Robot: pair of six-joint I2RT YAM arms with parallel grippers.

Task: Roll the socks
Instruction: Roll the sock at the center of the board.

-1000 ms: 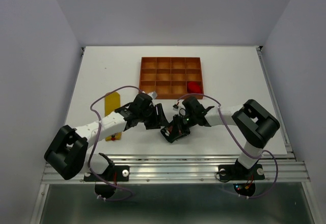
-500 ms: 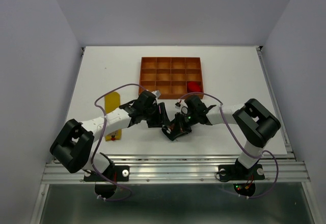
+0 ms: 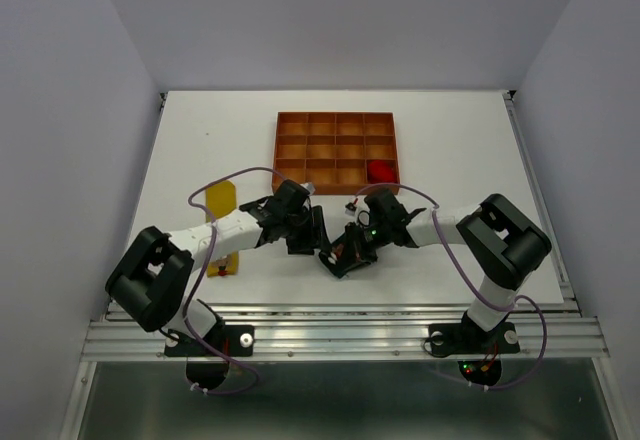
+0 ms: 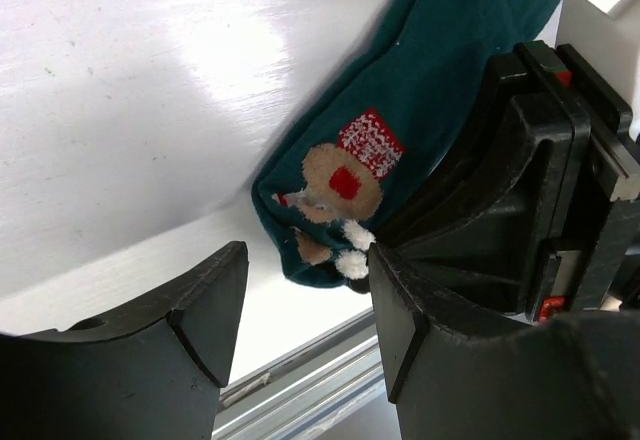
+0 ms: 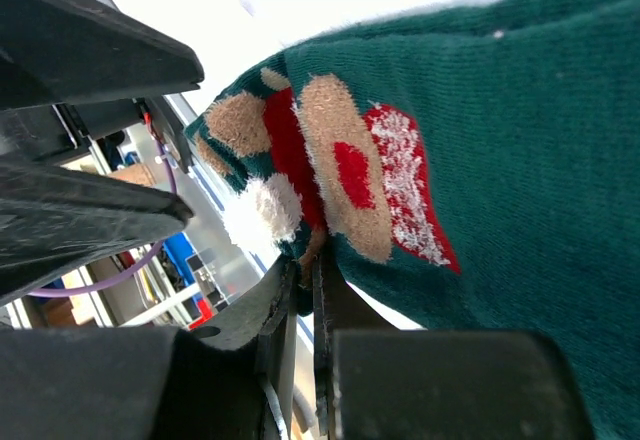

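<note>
the right gripper (image 5: pixel 305 272) has its two fingers pressed together on the edge of the dark teal sock (image 5: pixel 480 140). the fabric is pinched just beside the cartoon pattern (image 5: pixel 340 170), and the rest of the sock spreads away from the fingertips over the white table (image 3: pixel 200 140). the left gripper (image 4: pixel 305 260) stands just to the left of the right one, with its jaws spread apart. the patterned end of the teal sock lies in the gap between these jaws, closer to the finger on the side of the right gripper; whether it touches that finger i cannot tell. in the top view both grippers meet close to the near edge of the table, and the teal sock is almost hidden under them. on the outer side of the left gripper lies the yellow sock (image 3: pixel 220 205), flat on the table and partly under the arm. further on, beyond both grippers, stands the orange-brown tray (image 3: pixel 335 116). the red sock (image 3: pixel 380 171) sits as a small bundle in its near corner compartment on the right gripper's side.
</note>
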